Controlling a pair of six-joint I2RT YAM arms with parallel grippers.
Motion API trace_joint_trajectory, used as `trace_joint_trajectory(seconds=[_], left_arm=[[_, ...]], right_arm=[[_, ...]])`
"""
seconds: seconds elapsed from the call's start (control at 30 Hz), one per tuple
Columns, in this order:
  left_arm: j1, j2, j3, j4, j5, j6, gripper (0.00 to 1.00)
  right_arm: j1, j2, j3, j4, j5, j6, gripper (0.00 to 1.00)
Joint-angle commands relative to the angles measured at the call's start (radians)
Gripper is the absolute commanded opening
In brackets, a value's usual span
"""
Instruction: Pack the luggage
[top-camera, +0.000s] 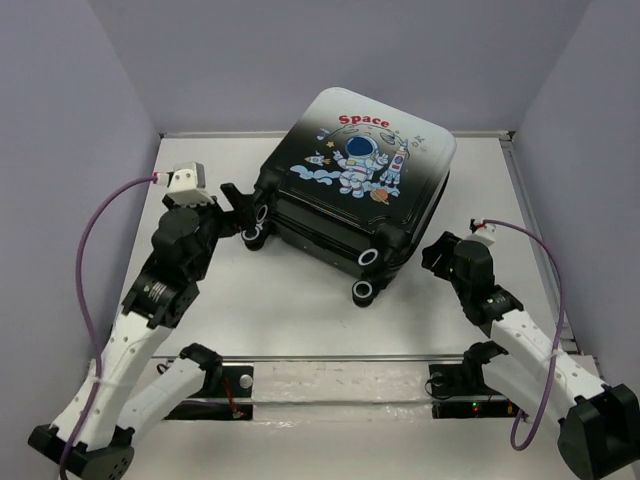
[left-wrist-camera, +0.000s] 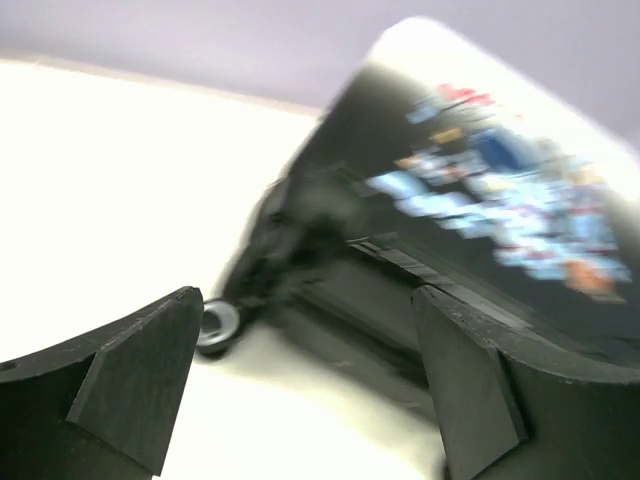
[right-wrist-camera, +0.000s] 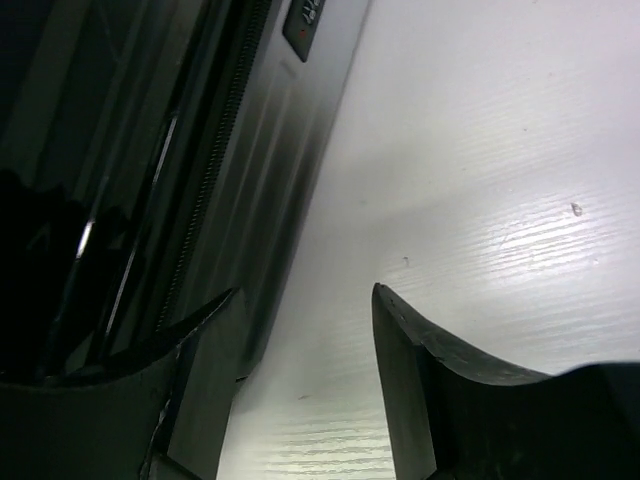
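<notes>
Reaches forward from the near edge with the left arm (top-camera: 150, 300), bent at the elbow, and points the left gripper (top-camera: 245, 212) to the right, fingers (left-wrist-camera: 140, 370) spread wide. Reaches forward also with the right arm (top-camera: 510, 330), lower and flatter, and turns the right gripper (top-camera: 437, 255) to the left, fingers (right-wrist-camera: 450, 400) parted too.

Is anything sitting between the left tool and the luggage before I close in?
Nothing visible. The left tool is open at the wheeled corner of the luggage. Its wrist view shows only bare table and the wheeled case ahead of it.
</notes>
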Motion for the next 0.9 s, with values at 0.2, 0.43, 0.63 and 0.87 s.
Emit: trace_joint_trajectory(seconds=[0.2, 0.43, 0.63, 0.87], left_arm=[[0.181, 0.279, -0.035, -0.015, 0.196, 0.206, 0.99], [0.186, 0.432, 0.037, -0.009, 0.180, 0.240, 0.99], [0.189, 0.518, 0.052, 0.003, 0.229, 0.253, 0.97], [0.189, 0.549, 0.071, 0.039, 0.270, 0.249, 0.44]], right_arm=[[-0.006, -0.048, 0.011, 0.042, -0.135, -0.038, 0.65], [-0.006, -0.024, -0.002, 0.092, -0.179, -0.036, 0.67], [-0.006, -0.014, -0.005, 0.109, -0.184, -0.036, 0.67], [-0.006, 0.045, 0.053, 0.120, -0.184, -0.041, 0.67]])
